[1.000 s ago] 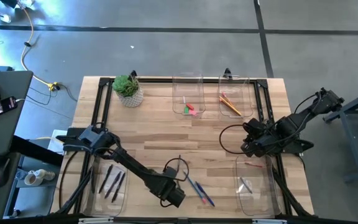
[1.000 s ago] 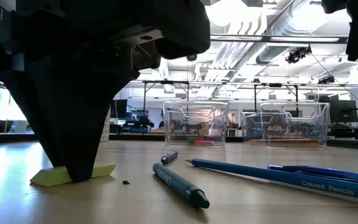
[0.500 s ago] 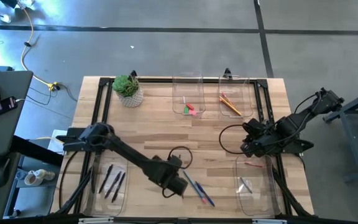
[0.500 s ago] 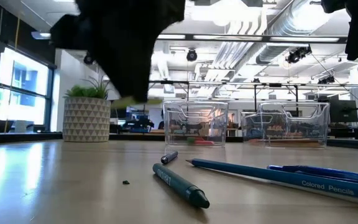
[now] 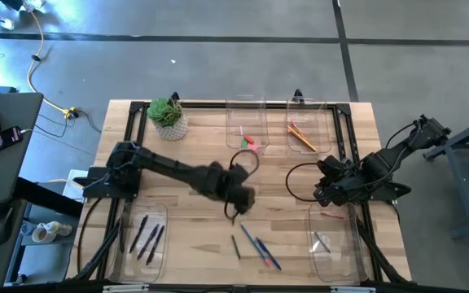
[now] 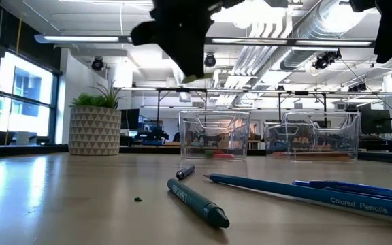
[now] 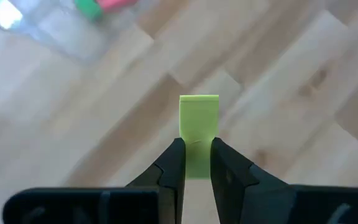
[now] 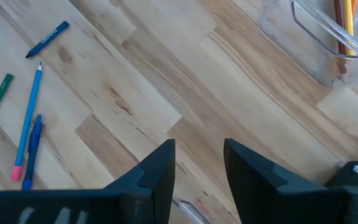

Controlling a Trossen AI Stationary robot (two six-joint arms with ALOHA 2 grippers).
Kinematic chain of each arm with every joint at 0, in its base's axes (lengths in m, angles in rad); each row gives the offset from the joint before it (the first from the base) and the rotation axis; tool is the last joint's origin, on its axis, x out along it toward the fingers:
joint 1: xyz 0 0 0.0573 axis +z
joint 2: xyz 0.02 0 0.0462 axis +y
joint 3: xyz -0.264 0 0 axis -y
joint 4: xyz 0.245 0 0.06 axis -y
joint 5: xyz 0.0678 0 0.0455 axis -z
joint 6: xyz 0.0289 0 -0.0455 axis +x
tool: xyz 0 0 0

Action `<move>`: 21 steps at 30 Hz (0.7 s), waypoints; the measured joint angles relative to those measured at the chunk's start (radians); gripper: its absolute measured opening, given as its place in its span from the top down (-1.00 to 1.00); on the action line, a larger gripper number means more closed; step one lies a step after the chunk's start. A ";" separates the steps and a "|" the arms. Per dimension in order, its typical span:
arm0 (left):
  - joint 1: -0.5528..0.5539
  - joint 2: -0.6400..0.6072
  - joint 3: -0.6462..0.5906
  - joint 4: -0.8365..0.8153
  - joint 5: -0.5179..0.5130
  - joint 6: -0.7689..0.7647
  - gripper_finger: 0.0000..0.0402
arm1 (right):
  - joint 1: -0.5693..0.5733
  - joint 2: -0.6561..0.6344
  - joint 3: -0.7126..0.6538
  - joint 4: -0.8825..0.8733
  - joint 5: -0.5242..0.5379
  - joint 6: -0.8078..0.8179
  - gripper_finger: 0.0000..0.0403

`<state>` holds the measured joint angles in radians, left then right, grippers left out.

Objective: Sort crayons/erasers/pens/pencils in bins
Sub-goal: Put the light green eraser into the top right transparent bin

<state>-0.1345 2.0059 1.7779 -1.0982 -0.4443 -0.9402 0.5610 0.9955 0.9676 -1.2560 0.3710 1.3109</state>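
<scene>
My left gripper (image 5: pixel 237 203) hangs over the middle of the table, shut on a yellow-green eraser (image 7: pixel 199 118). In the left wrist view the eraser bin (image 7: pixel 55 31) lies ahead, with a green and a pink eraser in it. In the high view it is the clear bin (image 5: pixel 247 124) at the far middle. The pencils (image 5: pixel 301 136) lie in the bin to its right. My right gripper (image 8: pixel 197 165) waits open over the right side (image 5: pixel 326 191), with nothing between its fingers. My left gripper pinches the yellow-green eraser between its two fingers (image 7: pixel 173 160), on the block's two long sides at its near end (image 7: pixel 197 163). The far end (image 7: pixel 199 102) sticks out past the fingertips. The fingers slant down from above and the eraser is lifted clear of the table.
A green crayon (image 5: pixel 236 247), a blue crayon, a blue pencil and a blue pen (image 5: pixel 260 249) lie loose near the front edge. A bin with dark pens (image 5: pixel 143 236) stands near left and another bin (image 5: pixel 332 240) near right. A potted plant (image 5: pixel 168 118) stands far left.
My left gripper has risen from the near edge, lifting the yellow-green eraser off the table. It has swung toward the far edge and the right, toward the eraser bin, rolling as it went. It has stayed shut on the eraser.
</scene>
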 joint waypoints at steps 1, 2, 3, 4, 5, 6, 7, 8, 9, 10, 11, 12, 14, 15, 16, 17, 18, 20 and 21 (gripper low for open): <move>0.016 -0.001 0.001 0.004 -0.006 0.024 0.78 | 0.000 0.000 0.000 0.000 0.000 0.010 0.36; 0.030 0.000 0.001 0.004 -0.013 0.046 0.78 | 0.000 0.000 0.000 0.000 0.000 0.021 0.36; 0.045 0.000 0.001 0.002 -0.019 0.068 0.78 | 0.000 0.000 0.000 0.000 0.000 0.032 0.36; 0.057 0.000 0.001 0.003 -0.021 0.092 0.78 | 0.000 0.000 0.000 -0.001 0.000 0.041 0.36; 0.069 -0.002 0.001 0.004 -0.023 0.114 0.78 | 0.000 0.000 0.000 -0.001 0.000 0.047 0.36; 0.081 -0.003 0.001 0.006 -0.024 0.136 0.78 | 0.000 0.000 0.000 -0.001 0.000 0.054 0.36; 0.093 -0.003 0.001 0.012 -0.029 0.155 0.78 | 0.000 0.000 0.000 -0.001 0.001 0.059 0.36; 0.103 -0.003 0.001 0.019 -0.035 0.175 0.78 | 0.000 0.000 0.000 -0.001 0.004 0.062 0.36; 0.115 -0.003 0.001 0.031 -0.038 0.193 0.78 | 0.000 0.000 0.000 -0.002 0.012 0.070 0.36; 0.127 -0.006 0.001 0.042 -0.039 0.208 0.78 | 0.000 0.000 0.000 -0.003 0.020 0.077 0.36; 0.140 -0.011 0.001 0.050 -0.039 0.225 0.78 | 0.000 0.000 0.000 -0.003 0.027 0.079 0.36; 0.152 -0.015 0.001 0.065 -0.040 0.241 0.78 | 0.000 0.000 0.000 -0.003 0.037 0.079 0.36; 0.179 -0.018 0.002 0.098 -0.040 0.271 0.78 | 0.000 0.000 0.000 -0.004 0.053 0.078 0.36; 0.194 -0.021 0.001 0.103 -0.039 0.284 0.78 | 0.000 0.000 0.000 -0.004 0.062 0.077 0.36; 0.208 -0.024 0.001 0.109 -0.039 0.300 0.78 | 0.000 0.000 0.000 -0.005 0.072 0.077 0.36; 0.222 -0.028 0.001 0.128 -0.039 0.314 0.78 | 0.000 0.000 0.000 -0.007 0.080 0.077 0.36; 0.238 -0.031 0.002 0.144 -0.039 0.325 0.78 | 0.000 0.000 0.000 -0.009 0.086 0.077 0.36; 0.271 -0.034 0.002 0.151 -0.037 0.344 0.78 | 0.000 0.000 0.000 -0.011 0.098 0.077 0.36; 0.288 -0.035 0.001 0.153 -0.033 0.355 0.78 | 0.000 0.000 0.000 -0.011 0.103 0.077 0.36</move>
<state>0.1536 1.9707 1.7794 -0.9456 -0.4773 -0.5856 0.5606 0.9955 0.9676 -1.2671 0.4739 1.3878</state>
